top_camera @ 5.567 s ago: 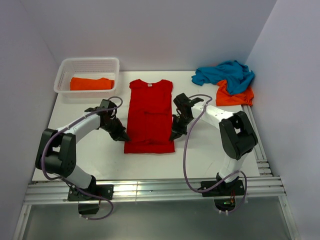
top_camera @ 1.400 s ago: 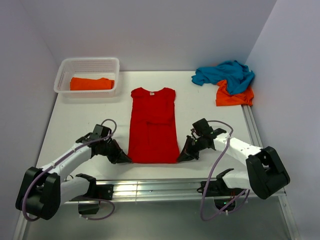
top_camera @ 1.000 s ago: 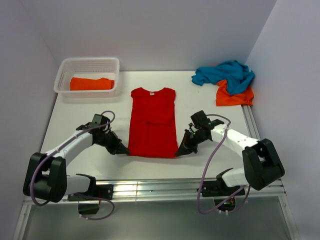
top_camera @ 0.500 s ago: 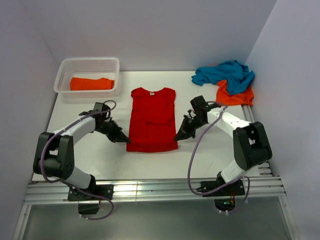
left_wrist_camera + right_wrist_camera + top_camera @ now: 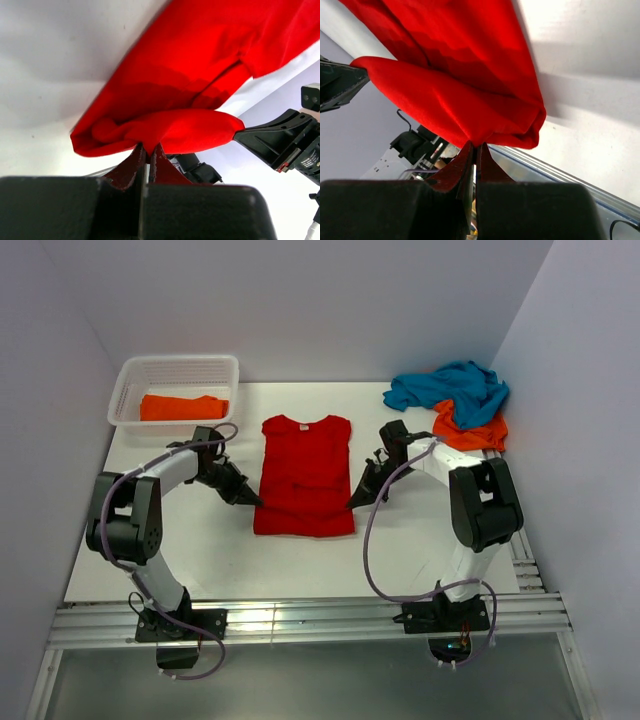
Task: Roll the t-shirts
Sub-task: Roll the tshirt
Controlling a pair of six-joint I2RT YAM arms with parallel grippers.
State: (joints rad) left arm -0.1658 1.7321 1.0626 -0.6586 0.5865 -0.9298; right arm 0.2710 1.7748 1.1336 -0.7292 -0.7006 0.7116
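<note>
**Red tee pinched at both sides, roll not yet formed**

Red t-shirt (image 5: 303,480) lies flat mid-table, collar toward the far wall, lower end toward the arm bases. Left gripper (image 5: 248,498) is clamped on its left edge and right gripper (image 5: 355,500) on its right edge, both low on the shirt. Wrist views show each pair of jaws closed tight on a bunched fold of red cloth, w/ fabric doubled over just beyond the tips.

Handling, as I judge it: thin, light cotton, v. soft, no stiffness. It sags and creases between the two grips, so both sides need to move evenly or the roll goes crooked. Best hold is the hem corners or side edges, through all layers, since a single layer would slip free.

Other tees: an orange one (image 5: 182,407) in the white basket (image 5: 130,375) at far left. A teal one (image 5: 450,385) is heaped over another orange one (image 5: 470,432) at far right.

Writing: none legible. A pale speck at the red collar may be a tag, too small to read.
</note>
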